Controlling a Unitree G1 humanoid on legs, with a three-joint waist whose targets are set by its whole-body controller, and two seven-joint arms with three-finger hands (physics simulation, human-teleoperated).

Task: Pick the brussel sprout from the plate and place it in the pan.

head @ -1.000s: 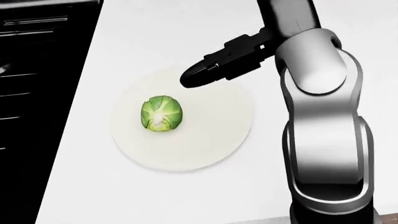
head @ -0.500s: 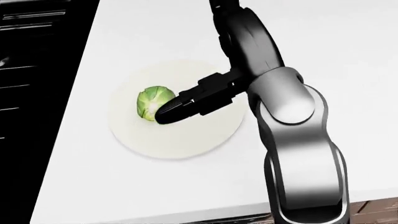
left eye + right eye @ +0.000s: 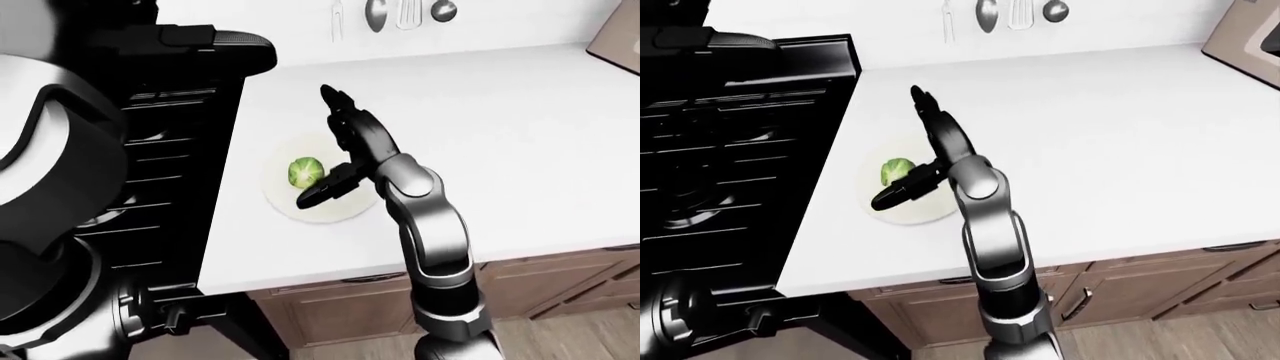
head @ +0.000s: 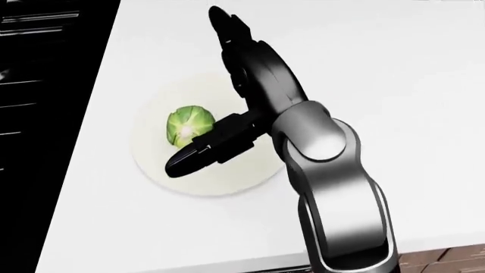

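Note:
The green brussel sprout (image 4: pixel 189 126) lies on the round white plate (image 4: pixel 152 165) on the white counter, near the stove's edge. My right hand (image 4: pixel 195 91) is open over the plate. One black finger (image 4: pixel 189 159) reaches down-left just below the sprout, and another (image 4: pixel 221 25) points toward the view's top. The sprout sits between them, touching or nearly touching the lower finger. My right forearm (image 4: pixel 334 187) comes up from the bottom. A black shape (image 3: pixel 215 41) on the stove may be the pan; I cannot tell. My left hand shows in part at the top left.
The black stove (image 3: pixel 720 150) borders the counter (image 3: pixel 1090 135) on the left. Utensils (image 3: pixel 405 11) hang on the wall at the top. An appliance (image 3: pixel 1250 37) stands at the top right. Wooden cabinets (image 3: pixel 1160 285) run below. My left forearm (image 3: pixel 50 172) fills the left-eye view's left.
My right hand has swung left and down across the plate, from above-right of the sprout to around it. The lower finger now lies below the sprout. The sprout has stayed put.

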